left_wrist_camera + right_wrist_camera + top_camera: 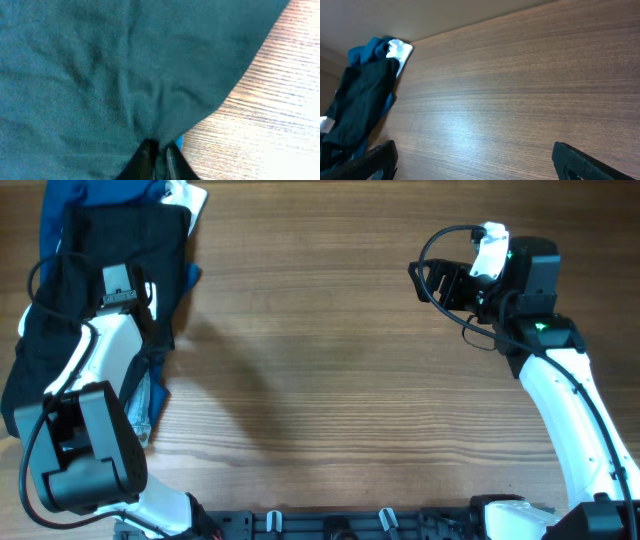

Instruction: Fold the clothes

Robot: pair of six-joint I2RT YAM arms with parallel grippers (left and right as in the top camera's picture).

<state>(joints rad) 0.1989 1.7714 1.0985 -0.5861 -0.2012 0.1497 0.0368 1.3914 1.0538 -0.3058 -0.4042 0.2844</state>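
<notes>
The black shorts (95, 242) lie crumpled at the table's left edge, on top of other garments. My left gripper (118, 283) is down on them and shut on a pinch of their fabric. In the left wrist view the cloth (110, 70) fills most of the frame and bunches into the closed left gripper (159, 157). My right gripper (432, 282) hovers over bare wood at the right, far from the shorts, and is open. The right wrist view shows its fingers (376, 159) spread wide over the table, with the shorts (362, 102) far off at the left.
A dark blue garment (95, 194) and something white (190, 198) poke out from under the shorts at the back left. Pale blue fabric (140, 408) shows beside my left arm. The wooden table (320, 380) stretches between the arms.
</notes>
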